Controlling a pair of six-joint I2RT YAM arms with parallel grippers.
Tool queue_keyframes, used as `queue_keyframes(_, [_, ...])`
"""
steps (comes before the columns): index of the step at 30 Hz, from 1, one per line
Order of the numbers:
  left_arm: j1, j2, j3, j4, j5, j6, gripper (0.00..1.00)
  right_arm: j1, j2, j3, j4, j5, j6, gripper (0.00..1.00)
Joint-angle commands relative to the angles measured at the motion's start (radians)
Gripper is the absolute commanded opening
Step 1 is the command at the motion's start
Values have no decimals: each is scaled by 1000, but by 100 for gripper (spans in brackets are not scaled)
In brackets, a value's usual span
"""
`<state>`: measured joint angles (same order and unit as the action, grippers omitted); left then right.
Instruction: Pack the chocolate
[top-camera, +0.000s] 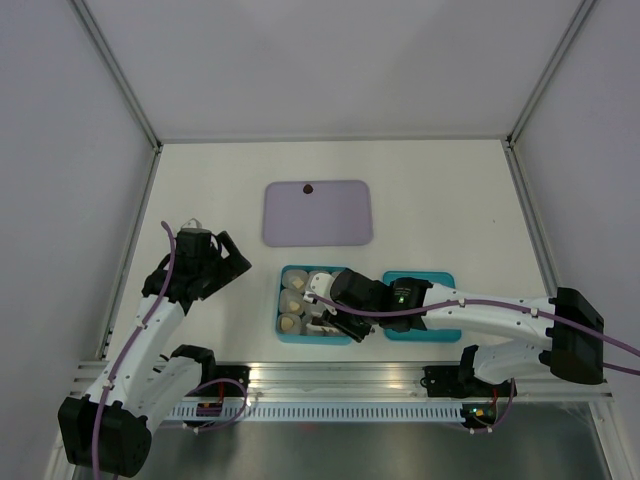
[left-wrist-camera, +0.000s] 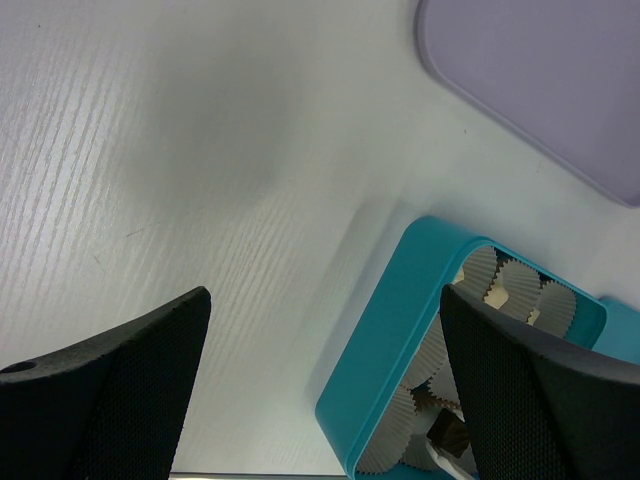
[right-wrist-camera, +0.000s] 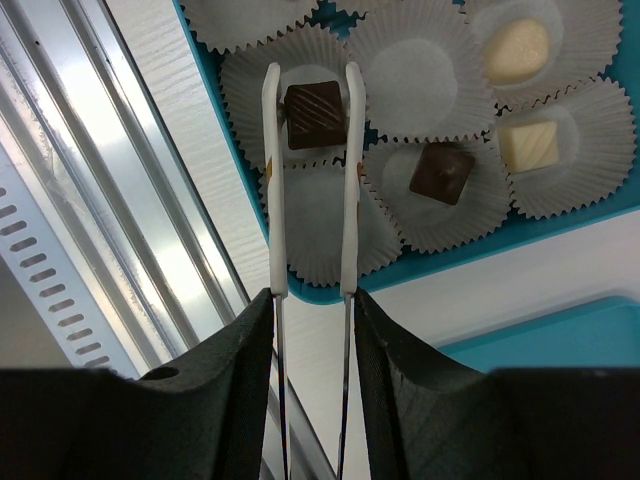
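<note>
Right wrist, dark chocolate (right-wrist-camera: 315, 114) between tweezers (right-wrist-camera: 272, 180), beyond fingers (right-wrist-camera: 235, 395)

robot lab cell, not a home: bare white surface (top-camera: 430, 190) boxed in by plain pale panels (top-camera: 330, 60) on aluminium struts (top-camera: 120, 78). slotted metal rail (top-camera: 340, 410) along the near edge, left arm (top-camera: 150, 340) and right arm (top-camera: 490, 318) bolted there, purple cables (top-camera: 500, 303) exposed.

You see a dark brown square chocolate (right-wrist-camera: 316, 115) between white plastic tweezers (right-wrist-camera: 272, 180), a second dark brown square (right-wrist-camera: 442, 172) nearby, then a cream-white square (right-wrist-camera: 528, 145) and a cream-white oval (right-wrist-camera: 517, 50), each flat in its own white pleated paper cup (right-wrist-camera: 240, 100).
</note>
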<state>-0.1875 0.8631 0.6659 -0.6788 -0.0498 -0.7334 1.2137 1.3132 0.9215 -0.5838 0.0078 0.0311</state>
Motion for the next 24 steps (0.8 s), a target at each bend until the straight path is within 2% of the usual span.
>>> queue_keyframes(1, [-3,-9,-3,13,7,23,99,3,-20,34,15,6,6,42])
queue_keyframes(14, [-3,-10,0,15,5,23,100,4,-52,57,48,14,16,44])
queue_keyframes(19, [-3,-12,1,13,4,23,100,1,-74,126,84,112,30,42])
queue_keyframes(24, [-3,-7,1,13,7,23,100,-94,-26,207,133,132,33,41])
